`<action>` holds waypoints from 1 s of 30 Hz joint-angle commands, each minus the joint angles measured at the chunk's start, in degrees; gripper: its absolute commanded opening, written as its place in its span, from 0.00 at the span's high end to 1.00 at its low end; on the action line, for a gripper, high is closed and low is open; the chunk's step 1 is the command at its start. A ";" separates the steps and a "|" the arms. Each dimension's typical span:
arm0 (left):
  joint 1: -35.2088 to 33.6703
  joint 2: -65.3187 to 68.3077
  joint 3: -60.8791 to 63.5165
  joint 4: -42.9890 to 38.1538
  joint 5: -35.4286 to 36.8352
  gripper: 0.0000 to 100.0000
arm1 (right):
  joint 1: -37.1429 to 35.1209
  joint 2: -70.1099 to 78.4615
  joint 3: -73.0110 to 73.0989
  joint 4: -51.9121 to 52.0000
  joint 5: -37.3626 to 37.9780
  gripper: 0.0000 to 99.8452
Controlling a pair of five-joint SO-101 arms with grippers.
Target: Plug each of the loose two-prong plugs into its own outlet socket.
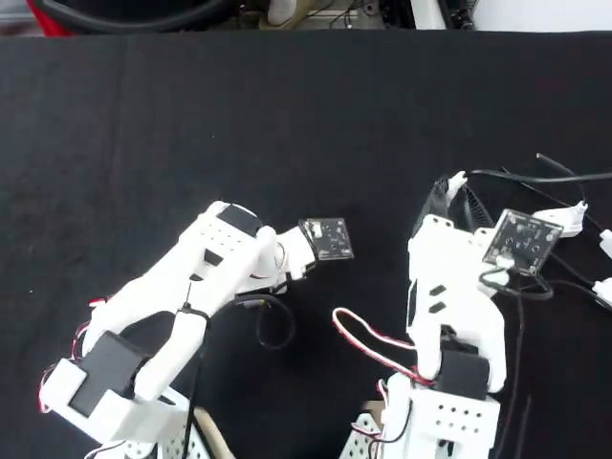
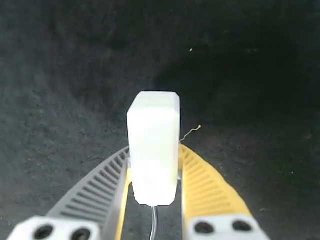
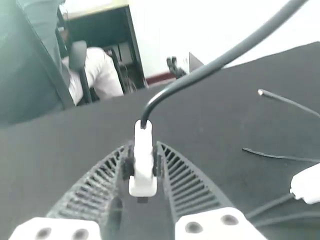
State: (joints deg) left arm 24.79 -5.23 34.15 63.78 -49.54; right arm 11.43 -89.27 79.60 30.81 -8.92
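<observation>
My left gripper (image 2: 153, 162) is shut on a white rectangular block (image 2: 153, 140) that stands upright between its grey and yellow fingers, with a thin wire running out of its lower end. It rests on the black table cloth (image 2: 60, 75). My right gripper (image 3: 143, 155) is shut on a small white plug (image 3: 143, 170) whose black cable (image 3: 215, 62) arcs up and away. In the high view the right gripper (image 1: 454, 196) points to the far side, with the plug (image 1: 457, 179) at its tip. The left arm (image 1: 220, 253) lies in the middle left.
More white plugs (image 1: 569, 218) with thin black cables (image 1: 559, 172) lie at the right edge of the table, and one plug (image 3: 307, 185) lies close to my right gripper. A black chair and a cabinet stand beyond the table.
</observation>
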 commanded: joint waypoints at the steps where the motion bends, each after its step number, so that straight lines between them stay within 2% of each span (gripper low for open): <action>1: -1.10 -3.34 -1.01 -0.44 1.41 0.95 | 0.53 -3.74 -0.31 2.11 -0.62 0.99; 7: -1.19 -5.45 -0.40 -0.70 1.41 0.75 | 0.79 -4.09 -1.10 3.08 -2.81 0.99; 11: -3.21 -5.98 -1.01 -0.44 1.41 0.79 | 0.70 -4.09 -1.10 3.08 -2.73 0.99; 19: -8.04 -5.63 -3.21 -1.58 1.32 0.79 | 0.62 -4.09 -1.01 3.08 -2.73 0.99; 22: -9.89 -5.45 -1.80 -6.86 1.58 0.79 | 0.62 -4.09 -1.01 3.08 -2.64 0.99; 25: -11.30 -5.54 0.66 -13.01 5.45 0.78 | 0.62 -4.09 -1.01 3.08 -2.64 0.99; 30: -12.35 -6.07 0.75 -13.10 8.53 0.79 | 0.62 -4.09 -1.01 3.08 -2.64 0.99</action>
State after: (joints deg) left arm 13.45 -9.19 35.47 51.21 -42.86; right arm 11.43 -92.70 79.87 33.89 -11.21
